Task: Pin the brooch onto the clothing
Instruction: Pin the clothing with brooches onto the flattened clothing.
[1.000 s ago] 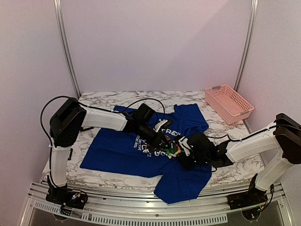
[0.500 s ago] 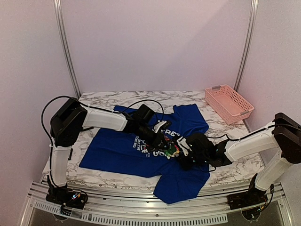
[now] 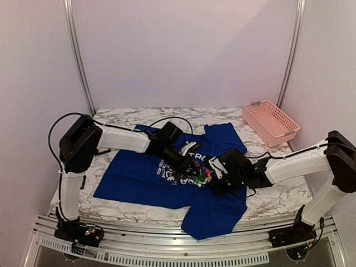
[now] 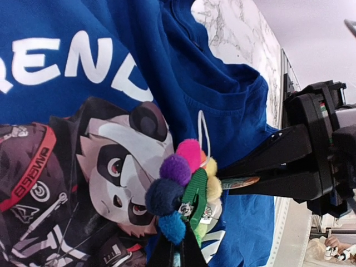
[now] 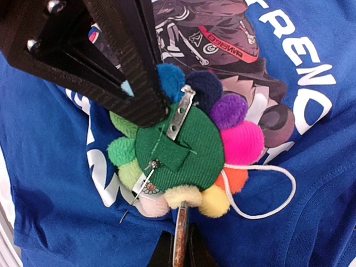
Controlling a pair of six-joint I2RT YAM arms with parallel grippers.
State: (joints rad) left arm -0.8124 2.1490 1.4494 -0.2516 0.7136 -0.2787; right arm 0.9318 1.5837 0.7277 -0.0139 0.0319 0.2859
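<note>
The brooch (image 3: 201, 177), a flower of coloured pom-pom petals, hangs just above the print of the blue clothing (image 3: 139, 175). Its green felt back (image 5: 183, 147) faces the right wrist camera. The pin needle (image 5: 142, 183) stands swung out from its bar, tip close to the clothing (image 5: 289, 183). My left gripper (image 4: 177, 245) is shut on the brooch (image 4: 183, 183) at its blue petals. My right gripper (image 5: 181, 245) is shut on a thin flat edge poking out below the yellow petals. The two grippers meet from opposite sides.
A pink lattice basket (image 3: 271, 122) stands at the back right of the marble table (image 3: 111, 119). A white cord loop (image 5: 278, 189) trails from the brooch over the shirt. A sleeve of the shirt hangs over the table's near edge.
My right gripper has closed its jaws on the brooch's edge and shifted slightly left and away. The left gripper has kept its hold.
</note>
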